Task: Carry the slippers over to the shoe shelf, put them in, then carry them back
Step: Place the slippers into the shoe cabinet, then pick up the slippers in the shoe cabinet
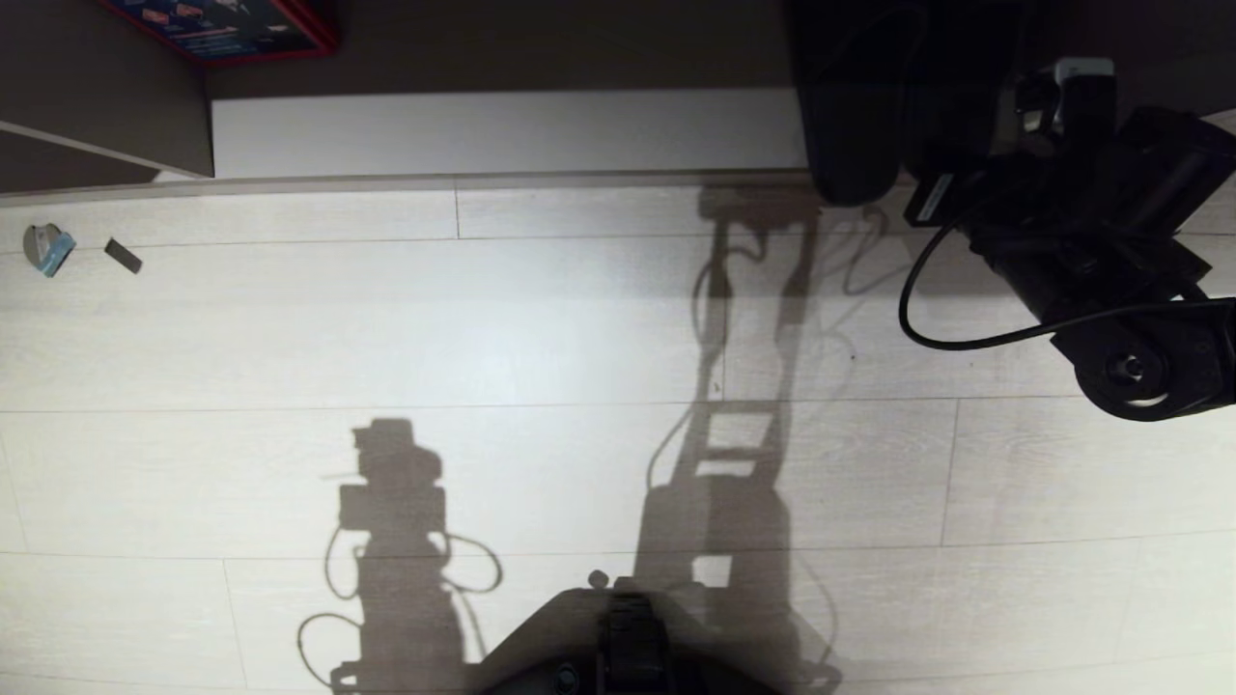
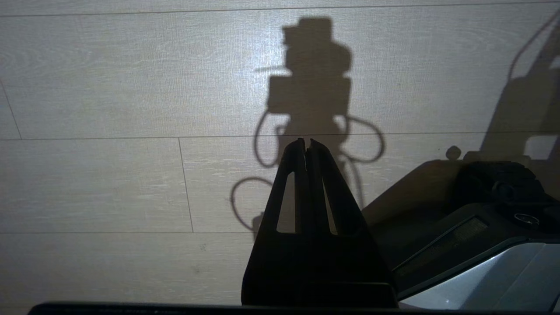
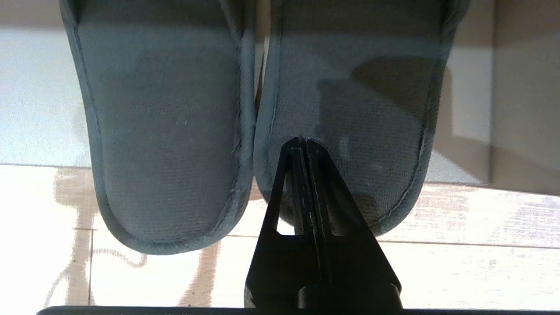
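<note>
while the left gripper (image 2: 306, 144) hangs idle over bare floor at left, fingers together, the right gripper (image 3: 302, 142) at far right is shut and empty over the slippers (image 3: 175, 131), whose long axes run straight ahead toward the shoe shelf (image 1: 502, 135).
</note>
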`<state>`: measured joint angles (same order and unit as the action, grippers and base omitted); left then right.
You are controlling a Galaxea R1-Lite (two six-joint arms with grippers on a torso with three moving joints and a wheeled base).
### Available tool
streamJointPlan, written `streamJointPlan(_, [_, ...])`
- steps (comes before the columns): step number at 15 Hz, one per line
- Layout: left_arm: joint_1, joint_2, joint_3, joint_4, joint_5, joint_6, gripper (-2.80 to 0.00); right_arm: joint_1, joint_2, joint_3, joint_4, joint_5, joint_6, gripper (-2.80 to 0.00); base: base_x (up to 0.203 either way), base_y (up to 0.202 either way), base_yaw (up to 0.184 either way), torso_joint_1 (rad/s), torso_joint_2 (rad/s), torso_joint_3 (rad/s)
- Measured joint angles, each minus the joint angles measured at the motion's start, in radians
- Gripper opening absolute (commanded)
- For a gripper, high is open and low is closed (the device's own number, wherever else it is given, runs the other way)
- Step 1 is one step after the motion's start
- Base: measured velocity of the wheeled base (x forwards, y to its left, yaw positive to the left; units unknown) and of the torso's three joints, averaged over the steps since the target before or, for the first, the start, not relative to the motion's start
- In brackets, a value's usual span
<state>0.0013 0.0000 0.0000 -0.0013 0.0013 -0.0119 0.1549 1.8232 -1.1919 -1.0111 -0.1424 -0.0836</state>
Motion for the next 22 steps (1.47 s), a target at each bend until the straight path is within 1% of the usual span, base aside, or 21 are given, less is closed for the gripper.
streamJointPlan(8, [0.0,0.0,0.0,0.0,0.0,0.0,-2.8,0.0,-0.061,0.002,0.007,-0.001,-0.013,-2.8,0.0,0.0,0.0,0.0,0.0,0.0])
streamJointPlan(12, [0.0,0.0,0.0,0.0,0.0,0.003,-2.8,0.001,-0.128,0.058,0.039,0.02,-0.013,-2.8,0.0,0.0,0.0,0.0,0.0,0.0])
streamJointPlan(15, [0.0,0.0,0.0,0.0,0.0,0.004,-2.8,0.003,-0.21,0.158,0.048,0.043,-0.014,-2.8,0.0,0.0,0.0,0.0,0.0,0.0])
streamJointPlan(20, [0.0,0.0,0.0,0.0,0.0,0.005,-2.8,0.004,-0.378,0.427,0.058,0.071,-0.014,-2.8,0.0,0.0,0.0,0.0,0.0,0.0])
streamJointPlan(22, [0.0,0.0,0.0,0.0,0.0,0.004,-2.8,0.004,-0.458,0.515,0.09,0.074,-0.015,-2.8,0.0,0.0,0.0,0.0,0.0,0.0])
